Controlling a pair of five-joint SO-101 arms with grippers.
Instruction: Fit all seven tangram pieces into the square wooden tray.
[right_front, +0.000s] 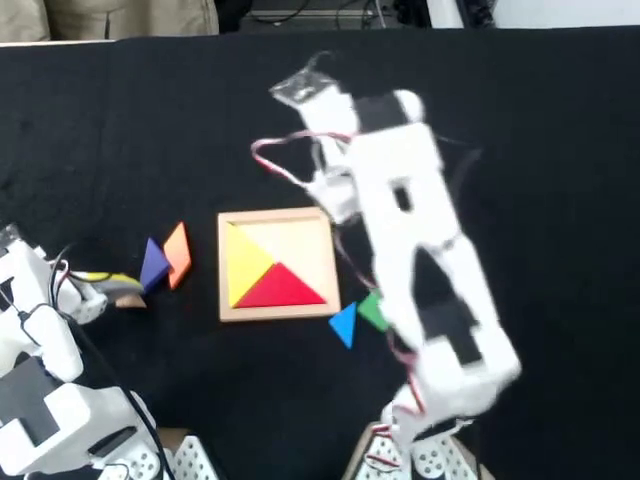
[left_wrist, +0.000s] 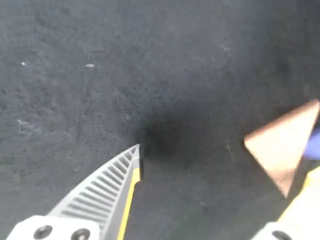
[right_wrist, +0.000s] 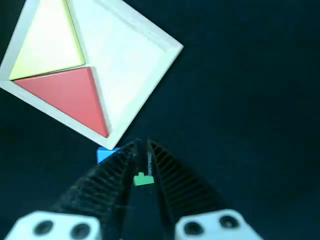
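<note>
The square wooden tray lies mid-table with a yellow triangle and a red triangle fitted in it. A blue triangle and a green piece lie just off its near right corner. An orange piece and a dark blue piece lie to its left. My left gripper is open low over the cloth, beside a small tan triangle. My right gripper is shut and empty, raised by the tray's right edge.
The right arm stretches high across the table right of the tray and hides part of the cloth. Black cloth covers the table, with open room at the back and far right.
</note>
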